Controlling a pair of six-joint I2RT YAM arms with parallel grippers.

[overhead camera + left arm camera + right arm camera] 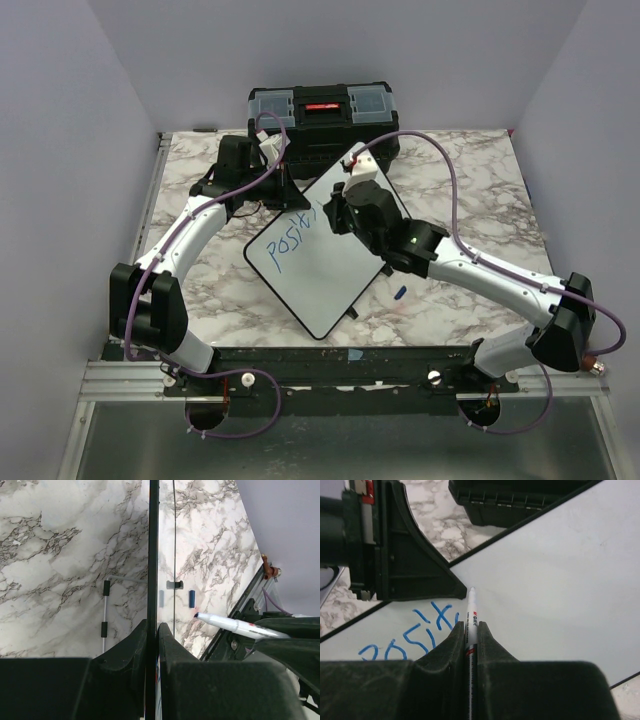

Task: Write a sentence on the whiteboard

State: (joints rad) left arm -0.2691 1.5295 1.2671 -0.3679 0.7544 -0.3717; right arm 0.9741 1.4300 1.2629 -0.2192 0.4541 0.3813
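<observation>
We see the sentence, blue letters reading roughly "posit", slanting up the left part of the whiteboard, which lies cornerwise at the centre of the top view. Our right gripper pinches a marker, its tip at the board just right of the letters. Our left gripper clamps the board's upper-left edge. A black toolbox stands at top centre.

The whiteboard sits askew on the table, toolbox behind it. The left gripper clamps its far-left edge; the right gripper holds a marker over it. A cap lies to its right.
</observation>
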